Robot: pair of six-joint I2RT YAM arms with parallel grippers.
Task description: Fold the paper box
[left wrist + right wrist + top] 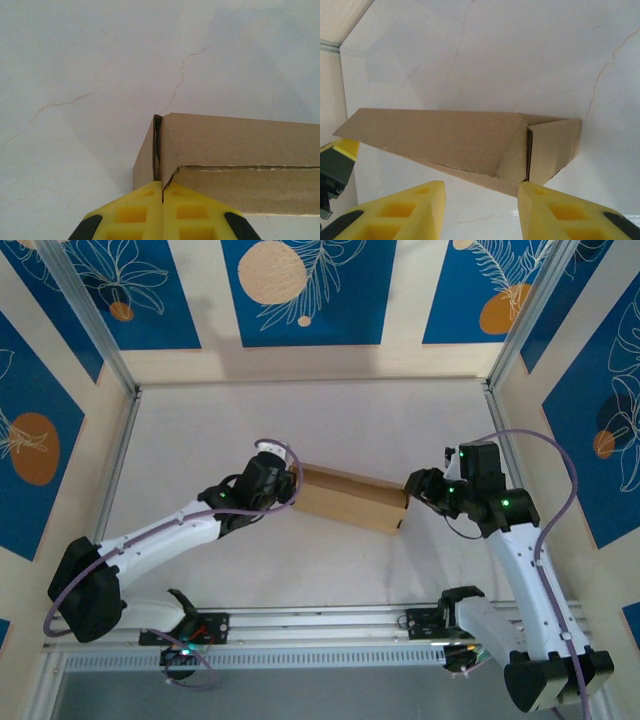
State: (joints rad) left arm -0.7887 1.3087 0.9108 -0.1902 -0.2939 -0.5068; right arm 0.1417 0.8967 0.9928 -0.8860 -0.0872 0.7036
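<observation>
Box: plain brown shallow cardboard paper box (345, 500), lying between both grippers.
Left gripper (162, 186): closed, apparently pinching the box's end-wall edge directly ahead.
Right gripper (480, 187): open, box's other end just ahead.
Handling: judged light, stiff, crease-prone; grip flap edges.

paper box (350, 498) on white table (330, 425)

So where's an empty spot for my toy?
Behind the paper box, the table is bare to the far wall. The strip between box and front rail is free too. Crowded: the box's ends, at the left gripper and right gripper.
</observation>
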